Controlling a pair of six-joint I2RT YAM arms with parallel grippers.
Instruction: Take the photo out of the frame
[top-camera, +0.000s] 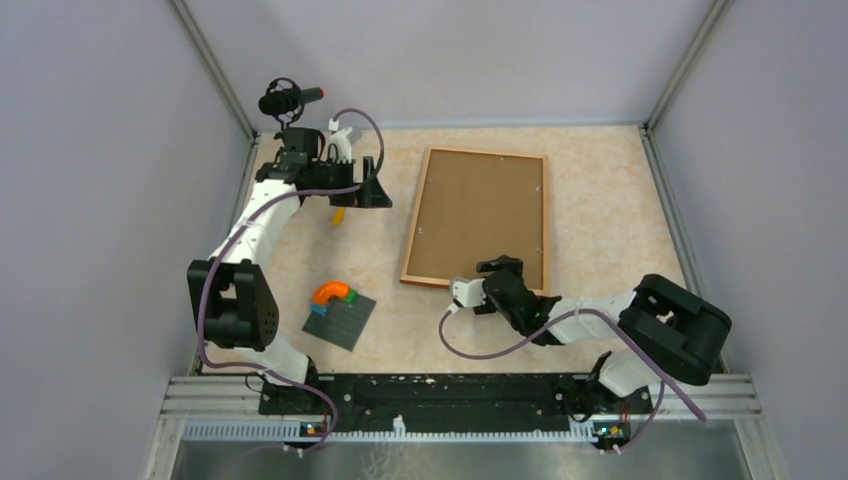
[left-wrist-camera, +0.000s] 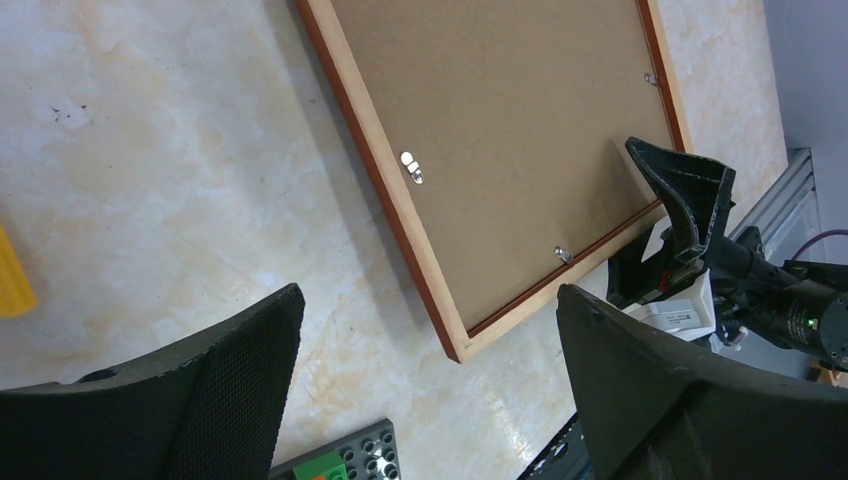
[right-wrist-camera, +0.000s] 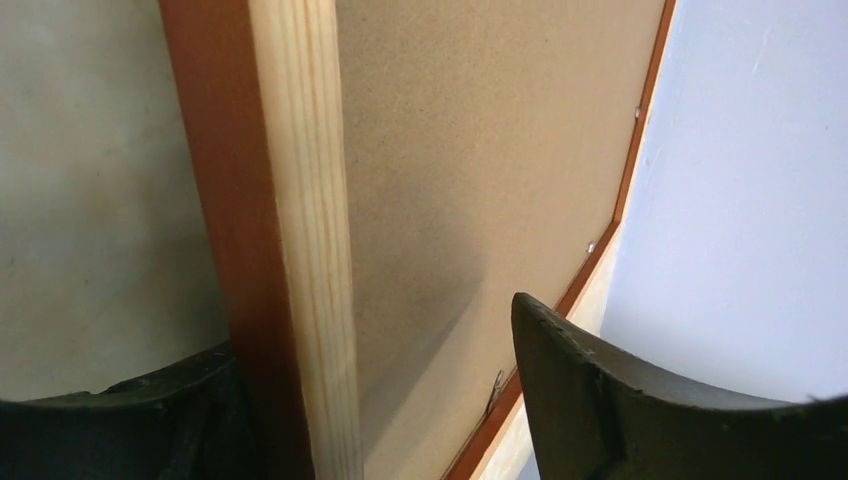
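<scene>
**Right claw (top-camera: 503, 268) at the near short rail of the frame (top-camera: 480, 215), jaws apart.**
Its fingers straddle that rail without clamping it. Ahead of them the frame lies back-up on the table (top-camera: 600, 230), its long axis running away from the arms. The photo is hidden under the fibreboard back. The left claw (top-camera: 372, 180), spread wide, hovers well apart on the left, so the right arm is nearer.
</scene>
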